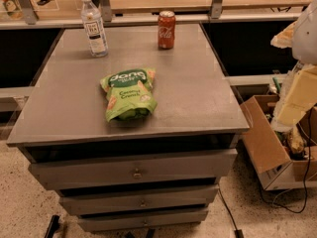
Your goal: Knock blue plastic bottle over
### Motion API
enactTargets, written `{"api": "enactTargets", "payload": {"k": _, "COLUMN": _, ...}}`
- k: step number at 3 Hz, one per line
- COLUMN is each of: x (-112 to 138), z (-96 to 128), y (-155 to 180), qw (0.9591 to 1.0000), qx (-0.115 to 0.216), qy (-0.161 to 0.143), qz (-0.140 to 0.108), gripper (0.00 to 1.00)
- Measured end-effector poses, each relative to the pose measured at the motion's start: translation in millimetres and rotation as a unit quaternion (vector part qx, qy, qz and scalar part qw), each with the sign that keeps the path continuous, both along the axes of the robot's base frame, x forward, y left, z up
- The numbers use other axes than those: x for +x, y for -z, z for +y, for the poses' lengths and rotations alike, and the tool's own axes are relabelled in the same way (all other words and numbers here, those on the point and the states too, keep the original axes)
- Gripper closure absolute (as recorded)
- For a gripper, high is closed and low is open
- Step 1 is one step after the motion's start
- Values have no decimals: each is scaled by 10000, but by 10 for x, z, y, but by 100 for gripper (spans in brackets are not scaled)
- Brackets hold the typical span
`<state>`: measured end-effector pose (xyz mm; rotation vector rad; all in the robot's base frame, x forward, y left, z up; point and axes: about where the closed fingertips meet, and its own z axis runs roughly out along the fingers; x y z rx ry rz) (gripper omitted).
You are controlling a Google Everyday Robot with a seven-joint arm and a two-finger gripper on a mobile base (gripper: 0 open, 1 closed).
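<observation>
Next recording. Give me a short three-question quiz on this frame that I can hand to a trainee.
1. True or false: the blue plastic bottle stands upright on the cabinet top.
2. Which lies nearest the cabinet's front edge? A) the red Coca-Cola can B) the green snack bag C) the bottle
3. Short answer: where is the gripper?

Key: 1 true. 2 B. 3 At the right edge of the frame, above the cardboard box; nothing touches the bottle.
</observation>
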<state>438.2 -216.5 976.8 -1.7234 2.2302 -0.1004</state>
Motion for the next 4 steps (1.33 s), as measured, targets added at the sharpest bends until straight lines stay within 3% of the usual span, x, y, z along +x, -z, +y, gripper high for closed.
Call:
{"api": "enactTargets", "payload": {"k": 1, "x": 0, "z": 0, "y": 0, "qw": 10000, "qx": 0, "qy": 0, "qz": -1, "gripper": 0}}
{"api": "enactTargets", "payload": {"k": 3, "x": 42, "z": -43, "y": -92, "qw": 9987, "qx": 235, "qy": -372, "qz": -238, "gripper": 0}}
{"api": "enactTargets", "payload": {"k": 4, "x": 175, "z": -13, "y": -157, "qw": 9964, "qx": 718, "qy": -312, "qz": -315, "gripper": 0}}
